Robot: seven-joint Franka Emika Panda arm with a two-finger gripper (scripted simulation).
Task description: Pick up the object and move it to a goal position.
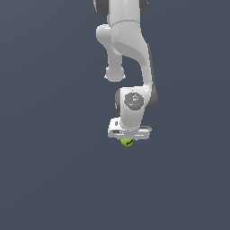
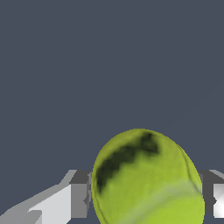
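I see the white two-fingered gripper (image 1: 127, 140) pointing straight down, and the small yellow-green ball with a dark smudge (image 1: 127, 142) sits right between its fingers (image 2: 78, 194). Wrist view: ball (image 2: 146, 179) fills the gap, both pads against its sides, so I'm clamped on it, above plain dark grey ground (image 1: 54, 179).
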